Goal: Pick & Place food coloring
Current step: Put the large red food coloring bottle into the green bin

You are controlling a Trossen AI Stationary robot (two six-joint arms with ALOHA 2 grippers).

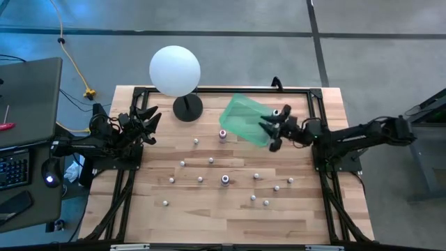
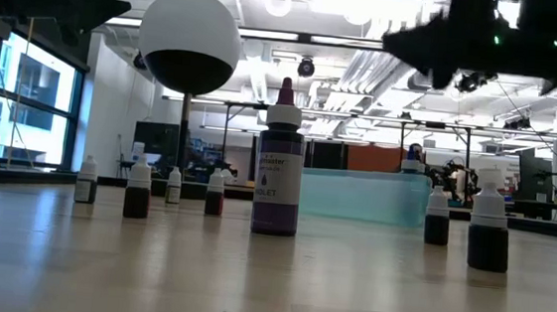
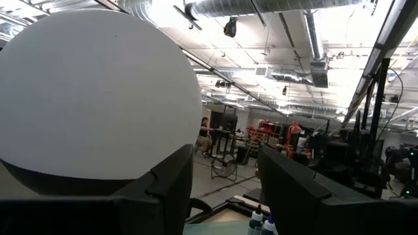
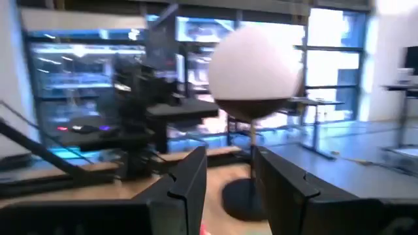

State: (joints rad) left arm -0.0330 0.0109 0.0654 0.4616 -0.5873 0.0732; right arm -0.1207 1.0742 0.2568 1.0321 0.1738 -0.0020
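In the low view, a tall purple-bodied food coloring bottle (image 2: pixel 279 161) stands upright at table centre, with smaller dark food coloring bottles (image 2: pixel 138 187) ranged behind it and scattered upright across the wooden table (image 1: pixel 230 216). Farther back, the right gripper (image 1: pixel 273 127) is raised over the rim of the green bin (image 1: pixel 244 120), fingers parted with nothing visible between them. The left gripper (image 1: pixel 148 123) waits at the table's left edge beside the white globe lamp (image 1: pixel 175 70), fingers spread and empty.
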